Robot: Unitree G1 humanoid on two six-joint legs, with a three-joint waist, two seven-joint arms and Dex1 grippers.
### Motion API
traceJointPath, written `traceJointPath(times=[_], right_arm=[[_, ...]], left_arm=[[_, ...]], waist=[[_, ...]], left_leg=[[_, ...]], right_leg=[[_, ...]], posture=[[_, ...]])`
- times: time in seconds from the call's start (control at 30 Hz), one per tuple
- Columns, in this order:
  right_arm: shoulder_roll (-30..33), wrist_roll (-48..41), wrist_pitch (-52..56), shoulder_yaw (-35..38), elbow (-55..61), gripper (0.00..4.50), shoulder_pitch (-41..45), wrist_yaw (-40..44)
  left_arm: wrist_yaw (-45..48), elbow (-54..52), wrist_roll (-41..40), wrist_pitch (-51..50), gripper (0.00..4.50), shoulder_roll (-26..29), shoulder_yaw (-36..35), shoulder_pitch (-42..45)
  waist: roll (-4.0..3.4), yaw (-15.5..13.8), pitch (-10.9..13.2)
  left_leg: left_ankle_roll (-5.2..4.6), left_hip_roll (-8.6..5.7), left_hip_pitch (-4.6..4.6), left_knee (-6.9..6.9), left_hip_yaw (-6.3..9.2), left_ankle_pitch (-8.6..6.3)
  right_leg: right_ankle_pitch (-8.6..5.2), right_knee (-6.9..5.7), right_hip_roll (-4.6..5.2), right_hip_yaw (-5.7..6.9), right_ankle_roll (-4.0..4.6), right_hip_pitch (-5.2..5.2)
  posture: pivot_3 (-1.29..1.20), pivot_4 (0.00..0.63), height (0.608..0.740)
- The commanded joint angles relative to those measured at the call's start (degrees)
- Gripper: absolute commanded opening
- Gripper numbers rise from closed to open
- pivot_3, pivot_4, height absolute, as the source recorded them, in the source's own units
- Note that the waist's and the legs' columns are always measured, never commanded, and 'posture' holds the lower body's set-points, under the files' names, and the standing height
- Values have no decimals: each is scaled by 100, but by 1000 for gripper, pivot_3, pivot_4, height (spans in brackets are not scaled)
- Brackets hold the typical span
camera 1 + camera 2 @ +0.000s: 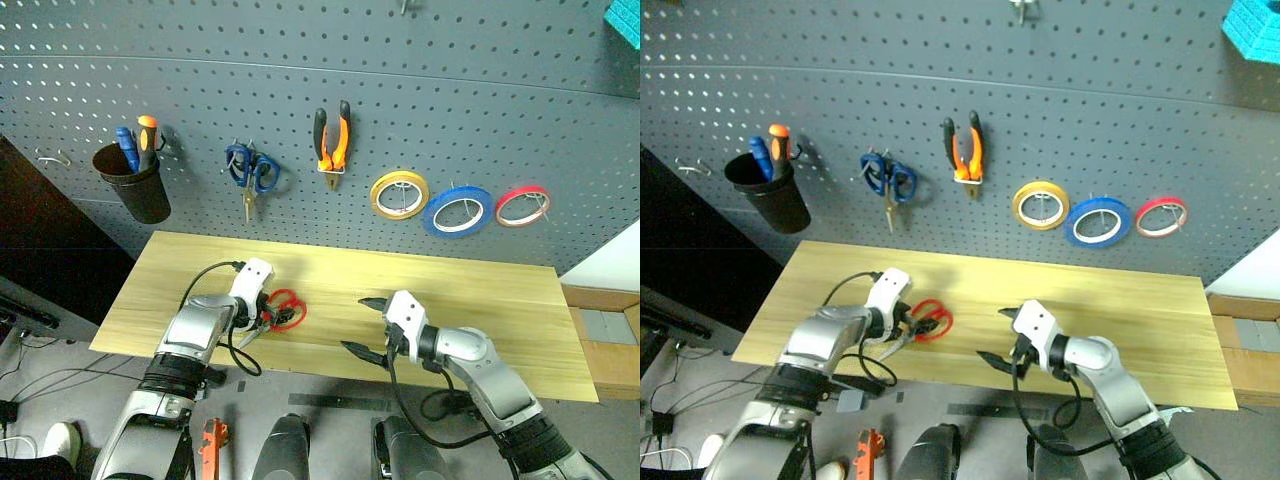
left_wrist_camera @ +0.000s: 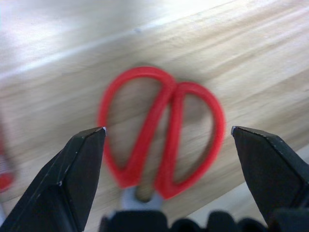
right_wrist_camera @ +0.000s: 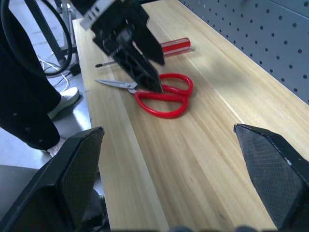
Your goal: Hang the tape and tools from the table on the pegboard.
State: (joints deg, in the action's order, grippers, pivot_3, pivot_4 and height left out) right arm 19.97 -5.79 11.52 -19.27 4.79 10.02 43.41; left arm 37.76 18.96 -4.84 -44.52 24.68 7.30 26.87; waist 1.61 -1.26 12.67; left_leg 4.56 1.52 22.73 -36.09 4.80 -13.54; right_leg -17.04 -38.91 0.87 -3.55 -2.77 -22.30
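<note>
Left gripper (image 1: 262,322) spread over scissors (image 1: 287,310)

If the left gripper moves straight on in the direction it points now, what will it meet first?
Most likely the red-handled scissors lying on the table: their handle loops sit between the open fingers of the left gripper. How close they are is hard to judge.

Silver-grey arm shells, black ribbed forearm cuffs. White wrist blocks on left gripper (image 1: 262,322) and right gripper (image 1: 364,325). Black wedge fingers, loose black cables looping off both wrists.
</note>
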Motion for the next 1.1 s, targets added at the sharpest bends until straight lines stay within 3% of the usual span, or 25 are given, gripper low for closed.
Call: traceJointPath(times=[0.03,0.4,0.67,0.97,1.1], right_arm=[[-1,-51,-10,60,218,4488,4,1],[36,-67,53,122,283,4488,-91,-60],[24,-77,93,132,291,4488,-67,-122],[34,-63,111,176,318,4488,-81,-173],[28,-64,94,181,295,4500,-87,-188]], left_arm=[[50,126,17,172,4500,-80,112,74],[209,1010,248,739,4500,27,224,400],[1294,1875,403,974,4500,226,661,898],[1642,1873,476,701,4500,290,772,917],[1552,1791,474,630,3699,299,727,832]], waist=[[5,0,12],[9,12,61],[7,31,70],[-2,75,85],[-3,103,88]], left_leg=[[0,0,0,0,0,0],[0,0,0,0,1,0],[0,-1,0,0,0,0],[-1,0,0,1,0,0],[0,-1,-1,0,0,0]], right_leg=[[0,0,0,0,0,0],[0,-1,0,1,0,-1],[-1,-1,-1,2,0,-1],[-7,-1,-1,1,-8,-1],[-8,-2,-1,0,-9,0]], posture=[[135,226,740],[124,244,740],[113,250,740],[108,254,740],[111,254,740]])
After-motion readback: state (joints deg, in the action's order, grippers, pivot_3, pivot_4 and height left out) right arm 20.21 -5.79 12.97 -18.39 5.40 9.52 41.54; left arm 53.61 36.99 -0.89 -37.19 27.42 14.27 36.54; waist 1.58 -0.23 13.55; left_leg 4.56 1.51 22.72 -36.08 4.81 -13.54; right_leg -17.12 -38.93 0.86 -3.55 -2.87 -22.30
